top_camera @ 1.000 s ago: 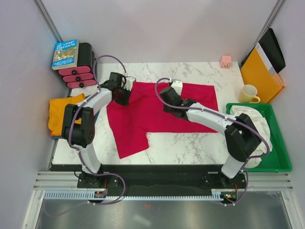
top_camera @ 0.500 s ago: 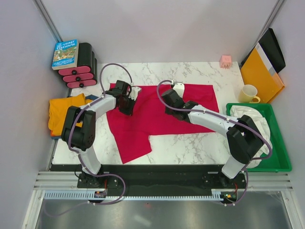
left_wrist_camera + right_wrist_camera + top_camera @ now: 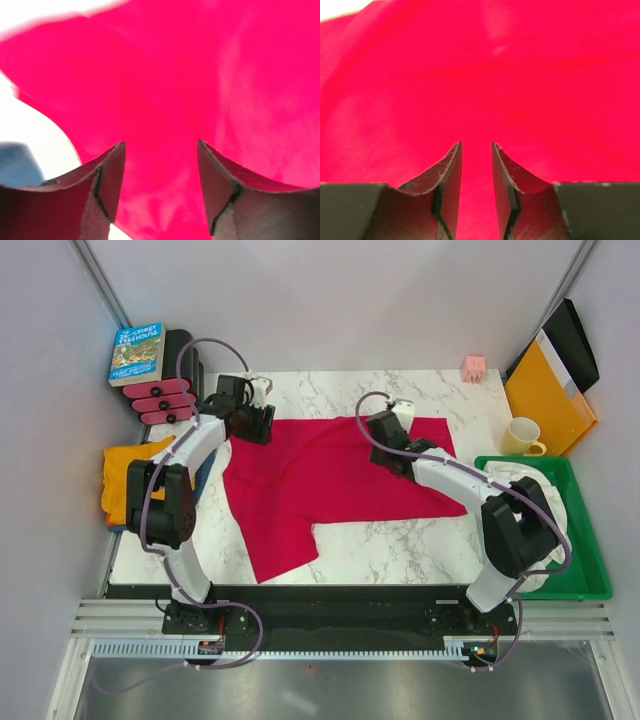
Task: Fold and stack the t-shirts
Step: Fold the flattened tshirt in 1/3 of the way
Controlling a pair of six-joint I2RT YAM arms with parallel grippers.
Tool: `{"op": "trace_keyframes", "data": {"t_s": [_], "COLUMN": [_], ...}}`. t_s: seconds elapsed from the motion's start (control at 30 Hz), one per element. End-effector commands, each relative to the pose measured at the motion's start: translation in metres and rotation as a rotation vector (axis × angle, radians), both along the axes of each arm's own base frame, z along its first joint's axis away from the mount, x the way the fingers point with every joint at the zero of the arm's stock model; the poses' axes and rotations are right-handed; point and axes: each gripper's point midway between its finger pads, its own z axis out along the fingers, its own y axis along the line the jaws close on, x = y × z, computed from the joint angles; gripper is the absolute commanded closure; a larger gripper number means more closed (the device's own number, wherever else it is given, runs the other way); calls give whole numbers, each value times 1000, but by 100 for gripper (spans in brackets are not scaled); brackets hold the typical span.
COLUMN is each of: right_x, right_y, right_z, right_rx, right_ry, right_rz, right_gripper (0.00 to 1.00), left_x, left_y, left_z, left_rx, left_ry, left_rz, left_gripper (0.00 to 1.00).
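- The left pincer (image 3: 160, 147) stands spread above the far-left corner of the crimson t-shirt (image 3: 330, 475). Nothing lies between its fingers, and the cloth is flat beneath them.
- The right pincer (image 3: 476, 145) is held above the body of the same shirt, towards its right end. Its fingers are nearly together with red cloth showing in the slit, but I cannot tell whether a fold is pinched there.
- Judgement on placement: the left pincer is near the shirt's far-left corner, the right one over the body of the cloth. This suits drawing the cloth straight and flat before a fold is made.
- The crimson t-shirt lies opened out on the marble surface (image 3: 400, 540), between the two arms and roughly central.
- Its long axis runs left to right, parallel to the far edge of the surface. One broad flap departs from this and points towards the near-left corner, so the outline is an L rather than a clean rectangle.
- The orange t-shirt (image 3: 125, 475) is bunched at the left edge of the surface, apart from the work, and is judged to be waiting its turn.
- A patch of the dark blue t-shirt (image 3: 17, 162) shows just beside the crimson corner, near the left arm.
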Motion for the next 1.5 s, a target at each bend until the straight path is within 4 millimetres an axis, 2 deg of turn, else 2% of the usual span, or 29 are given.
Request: {"op": "trace_keyframes", "data": {"t_s": [0.0, 0.03, 0.07, 0.1, 0.13, 0.2, 0.27, 0.3, 0.33, 0.47, 0.67, 0.77, 0.8, 0.87, 0.9, 1.03, 1.07, 1.1, 1.17, 1.3, 1.47], "right_x": [36, 47, 52, 58, 67, 76, 91, 94, 102, 113, 127, 136, 134, 139, 135, 127, 121, 122, 116, 115, 110], "right_y": [-54, -66, -72, -82, -83, -87, -87, -87, -87, -89, -88, -98, -107, -112, -120, -139, -143, -154, -162, -188, -205], "right_z": [-13, -13, -17, -32, -29, -41, -37, -44, -39, -47, -38, -51, -71, -80, -95, -114, -125, -127, -137, -142, -150], "right_rx": [-58, -70, -82, -101, -97, -100, -86, -93, -88, -87, -36, -31, -37, -28, -32, -28, -20, -6, 9, 6, 17], "right_ry": [25, 24, 33, 65, 57, 79, 60, 71, 56, 57, 10, 32, 86, 122, 169, 227, 264, 276, 323, 346, 381], "right_rz": [-108, -129, -142, -160, -168, -177, -188, -189, -196, -214, -235, -261, -272, -284, -292, -323, -331, -358, -372, -420, -457], "right_gripper": [65, 65, 66, 69, 70, 73, 73, 74, 73, 74, 74, 73, 73, 73, 73, 72, 72, 73, 73, 73, 73], "left_x": [51, 56, 59, 69, 73, 84, 88, 90, 91, 91, 90, 96, 95, 95, 93, 88, 88, 86, 86, 89, 96], "left_y": [9, 12, 13, 12, 15, 16, 15, 14, 14, 16, 18, 21, 21, 23, 23, 29, 31, 33, 37, 53, 71], "left_z": [-4, -23, -28, -25, -38, -36, -47, -45, -47, -56, -62, -64, -67, -73, -76, -87, -91, -93, -95, -96, -97], "left_rx": [30, 56, 64, 68, 86, 94, 97, 92, 94, 107, 112, 128, 132, 139, 142, 171, 175, 180, 182, 209, 223], "left_ry": [-36, -2, 9, -9, 10, -6, 10, 10, 13, 33, 44, 41, 48, 65, 74, 110, 120, 132, 141, 148, 150], "left_rz": [79, 90, 92, 95, 105, 115, 119, 120, 121, 118, 114, 123, 130, 132, 132, 135, 135, 135, 140, 171, 193], "left_gripper": [39, 42, 43, 44, 45, 45, 45, 45, 45, 46, 46, 46, 46, 46, 46, 46, 46, 46, 46, 46, 46]}}
